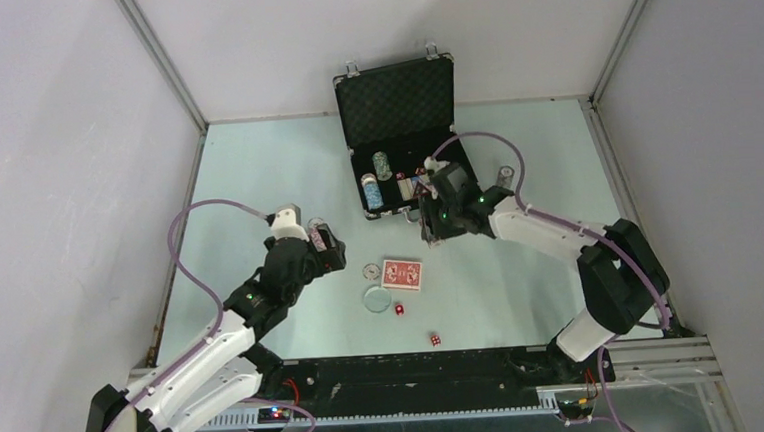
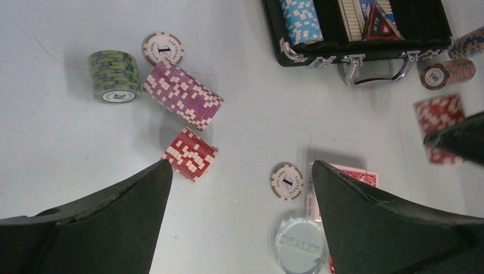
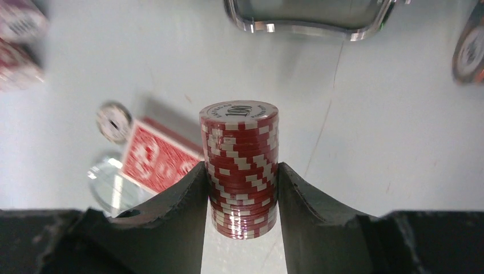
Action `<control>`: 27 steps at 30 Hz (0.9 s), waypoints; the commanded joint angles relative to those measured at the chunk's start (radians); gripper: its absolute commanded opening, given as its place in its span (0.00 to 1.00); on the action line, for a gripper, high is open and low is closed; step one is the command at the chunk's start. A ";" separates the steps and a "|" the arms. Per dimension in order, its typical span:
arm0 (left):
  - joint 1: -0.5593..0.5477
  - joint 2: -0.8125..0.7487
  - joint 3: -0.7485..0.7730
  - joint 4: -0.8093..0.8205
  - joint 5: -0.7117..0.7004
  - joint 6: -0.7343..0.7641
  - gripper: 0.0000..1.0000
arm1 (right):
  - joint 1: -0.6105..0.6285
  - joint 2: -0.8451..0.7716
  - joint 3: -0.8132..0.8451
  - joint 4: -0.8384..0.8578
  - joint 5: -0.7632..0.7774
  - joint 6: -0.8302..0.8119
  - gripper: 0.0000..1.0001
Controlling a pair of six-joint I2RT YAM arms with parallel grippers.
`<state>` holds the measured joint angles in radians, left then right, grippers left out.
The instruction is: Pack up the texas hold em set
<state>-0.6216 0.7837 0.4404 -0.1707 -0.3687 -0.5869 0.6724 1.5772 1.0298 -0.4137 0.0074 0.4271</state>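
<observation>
My right gripper (image 3: 242, 166) pinches the red-and-white striped stack of poker chips (image 3: 240, 131) by its sides, just in front of the open black foam-lined briefcase (image 1: 396, 105). I judge the chips hard but loose, so they may slide apart. A firm grip along the whole column seems best. My left gripper (image 2: 241, 165) is spread wide and holds nothing.

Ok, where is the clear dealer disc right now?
In the top view the clear dealer disc lies on the table near its middle, at the near left corner of the red-backed card deck, a lone white chip just beyond it.

Open black briefcase (image 1: 396, 100) holds chip stacks (image 1: 382, 165); red chip stack (image 3: 240, 165), red-backed cards (image 1: 403, 273), clear disc (image 1: 377, 297) and dice (image 1: 400, 309) are outside it.
</observation>
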 commanded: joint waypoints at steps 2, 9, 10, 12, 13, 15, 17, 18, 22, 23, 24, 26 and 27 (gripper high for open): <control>0.013 -0.008 0.006 0.022 -0.023 -0.005 1.00 | -0.074 0.089 0.172 0.128 -0.148 0.035 0.33; 0.020 -0.015 0.008 0.012 -0.017 0.004 1.00 | -0.089 0.285 0.432 0.120 -0.192 0.052 0.33; 0.021 -0.017 0.006 0.011 -0.016 0.003 1.00 | -0.092 0.305 0.457 0.110 -0.188 0.054 0.33; 0.024 -0.019 0.006 0.010 -0.018 0.003 1.00 | -0.091 0.364 0.552 0.088 -0.183 0.061 0.33; 0.024 -0.019 0.006 0.010 -0.017 0.002 1.00 | -0.091 0.388 0.570 0.080 -0.182 0.065 0.33; 0.028 -0.021 0.006 0.010 -0.014 0.002 1.00 | -0.092 0.421 0.609 0.081 -0.177 0.077 0.33; 0.033 -0.023 0.006 0.009 -0.012 0.005 1.00 | -0.093 0.446 0.635 0.084 -0.169 0.086 0.33; 0.034 -0.026 0.007 0.006 -0.010 0.006 1.00 | -0.094 0.463 0.651 0.084 -0.164 0.089 0.33; 0.043 -0.045 0.014 -0.001 0.000 0.016 0.99 | -0.101 0.498 0.678 0.081 -0.151 0.091 0.34; 0.046 -0.048 0.015 -0.003 0.001 0.019 0.98 | -0.104 0.502 0.679 0.085 -0.151 0.091 0.34; 0.048 -0.056 0.015 -0.003 0.002 0.021 0.98 | -0.104 0.510 0.680 0.093 -0.152 0.090 0.34; 0.052 -0.064 0.015 -0.003 0.005 0.022 0.98 | -0.107 0.526 0.687 0.100 -0.154 0.090 0.34; 0.056 -0.066 0.014 -0.002 0.010 0.022 0.98 | -0.107 0.532 0.697 0.101 -0.156 0.086 0.34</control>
<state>-0.5800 0.7425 0.4404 -0.1841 -0.3626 -0.5823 0.5732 2.0933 1.6505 -0.3656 -0.1509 0.5053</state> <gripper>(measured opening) 0.985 0.462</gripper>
